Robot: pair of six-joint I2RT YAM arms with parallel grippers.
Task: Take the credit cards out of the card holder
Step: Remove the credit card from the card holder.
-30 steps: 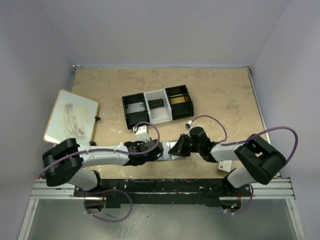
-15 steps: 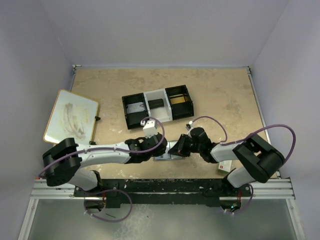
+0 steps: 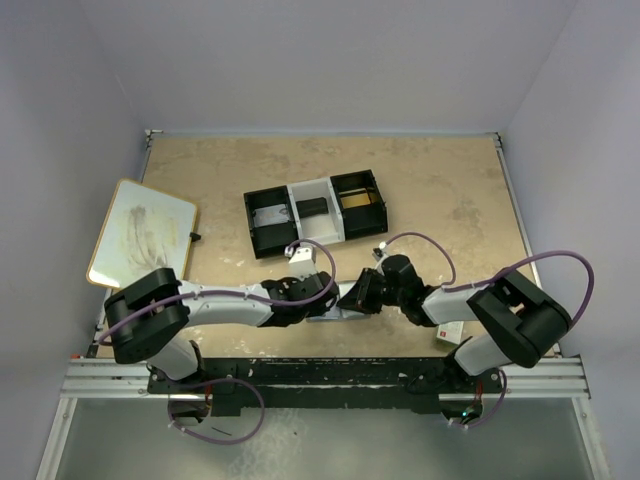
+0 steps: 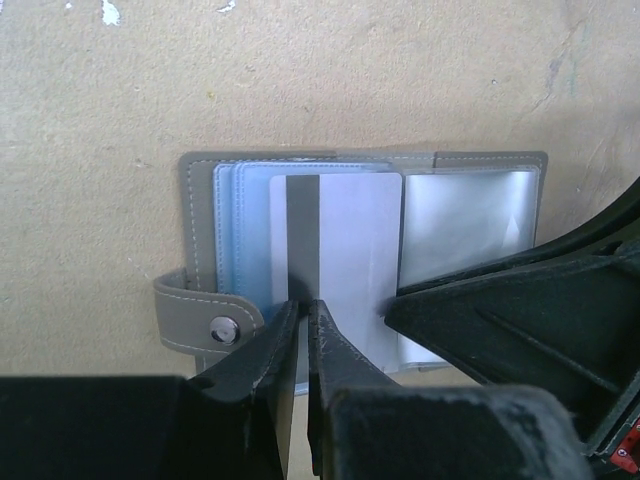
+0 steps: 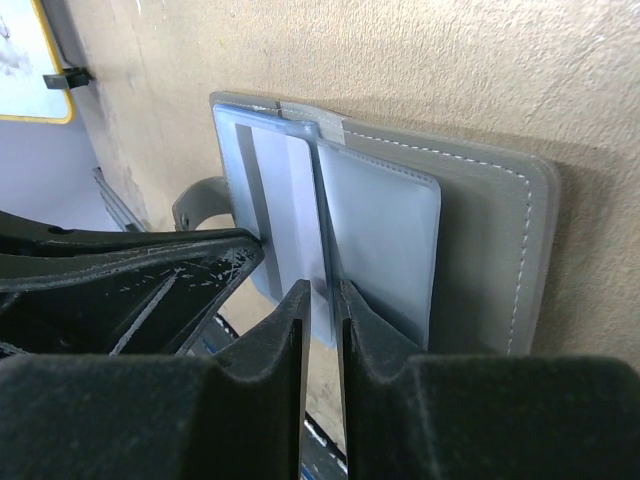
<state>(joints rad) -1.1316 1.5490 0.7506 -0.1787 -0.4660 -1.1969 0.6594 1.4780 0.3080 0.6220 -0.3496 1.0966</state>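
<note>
The card holder (image 4: 195, 230) is open and lies flat on the table (image 4: 300, 70), inner face up, right between the two hands. That is the first step done. As far as I can see, no card is out yet. Nothing loose shows on the table around the fingers.

The left gripper (image 4: 303, 312) is closed down to a thin slit, right over the grey stripe on the face of a white card (image 4: 350, 250). It looks like a pinch on that card, though the card sits squarely over its blue-grey pocket. I'd call this the very start of the first pull, with the whole stack left to do.

The right gripper (image 5: 321, 295) comes in from the other side with its fingers narrow. Its slit lines up with the edge of a clear sleeve (image 4: 465, 225) by the spine. I can't tell whether it grips that sleeve or only steadies it.

The holder's long axis runs across from one hand to the other, and the spine lies crosswise between them. The snap strap (image 4: 195, 315) sticks out on the left gripper's side, just beside its fingertips. The card stands with its long side parallel to the spine, so it should slide out toward the left gripper.
</note>
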